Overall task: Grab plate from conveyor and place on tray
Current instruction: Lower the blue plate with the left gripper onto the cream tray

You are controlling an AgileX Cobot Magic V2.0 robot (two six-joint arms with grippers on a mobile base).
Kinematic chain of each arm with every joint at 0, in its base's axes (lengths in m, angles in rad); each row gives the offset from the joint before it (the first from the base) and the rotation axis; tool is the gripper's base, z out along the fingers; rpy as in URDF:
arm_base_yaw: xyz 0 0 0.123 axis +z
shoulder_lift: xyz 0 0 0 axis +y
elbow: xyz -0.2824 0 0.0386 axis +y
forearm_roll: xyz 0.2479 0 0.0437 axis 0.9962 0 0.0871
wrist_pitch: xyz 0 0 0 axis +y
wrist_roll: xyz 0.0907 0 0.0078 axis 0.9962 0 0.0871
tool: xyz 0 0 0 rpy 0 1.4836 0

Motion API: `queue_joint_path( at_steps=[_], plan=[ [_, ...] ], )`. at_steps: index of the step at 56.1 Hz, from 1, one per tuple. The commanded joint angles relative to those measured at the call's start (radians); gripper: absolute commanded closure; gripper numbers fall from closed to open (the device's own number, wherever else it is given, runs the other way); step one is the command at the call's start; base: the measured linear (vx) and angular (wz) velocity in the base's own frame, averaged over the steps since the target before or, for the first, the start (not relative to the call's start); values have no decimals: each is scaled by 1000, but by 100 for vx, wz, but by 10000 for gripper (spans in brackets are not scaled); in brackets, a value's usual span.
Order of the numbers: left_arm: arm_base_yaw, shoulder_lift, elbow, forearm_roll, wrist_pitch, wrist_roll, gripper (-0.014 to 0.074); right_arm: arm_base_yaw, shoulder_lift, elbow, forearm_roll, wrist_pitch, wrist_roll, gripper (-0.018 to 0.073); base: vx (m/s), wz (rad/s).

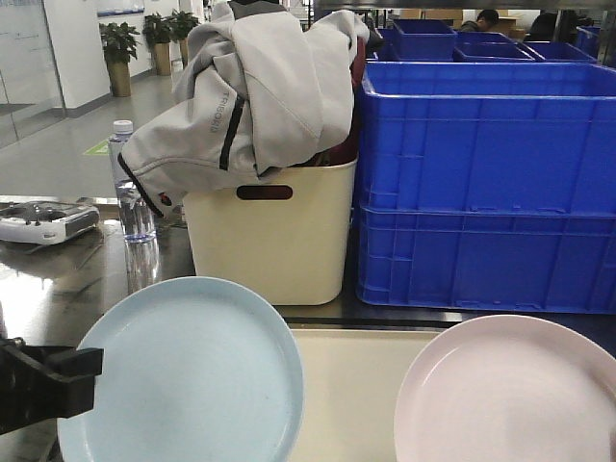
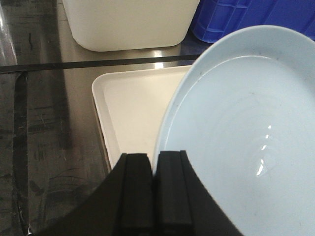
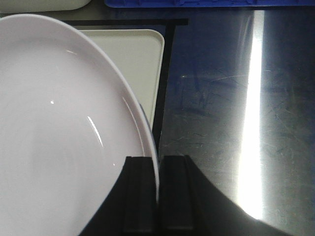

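Note:
A light blue plate (image 1: 188, 371) (image 2: 246, 132) hangs over the left end of the cream tray (image 1: 356, 385) (image 2: 135, 105), its rim pinched by my left gripper (image 2: 154, 160), which is shut on it. A pale pink plate (image 1: 510, 395) (image 3: 64, 128) hangs over the tray's (image 3: 135, 64) right end, and my right gripper (image 3: 158, 162) is shut on its rim. In the front view only part of the left gripper (image 1: 43, 385) shows, at the lower left. The conveyor is out of view.
Behind the tray stand a tall cream bin (image 1: 269, 236) stuffed with a grey jacket (image 1: 245, 96) and stacked blue crates (image 1: 486, 183). A water bottle (image 1: 130, 188) and a white device (image 1: 43, 221) stand at the left on the shiny steel table (image 3: 231, 98).

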Motion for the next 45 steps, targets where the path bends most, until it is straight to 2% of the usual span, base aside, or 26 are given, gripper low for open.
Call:
queue_joint_path(
  at_steps=[1,12,24,35,45],
  plan=[
    [-5,-17,-30,-18,-78,-2,602,-7,-8,-30,11,-77,-2,572,0,0],
    [-5,-17,-30,-18,-78,-2,602,-7,-8,-30,17,-84,-2,572,0,0],
    [-5,-13,-30,-19,-81,-5,602,-7,-4,-30,86,-112,-2,571,0,0],
    [-6,87,-32,-57,-168,1,602,-7,-4,-30,91,-188,33,571,0,0],
    [-38,284,-123,-129,-190,122,602,-7,-4,-30,90,-188,37,571,0,0]
  ],
)
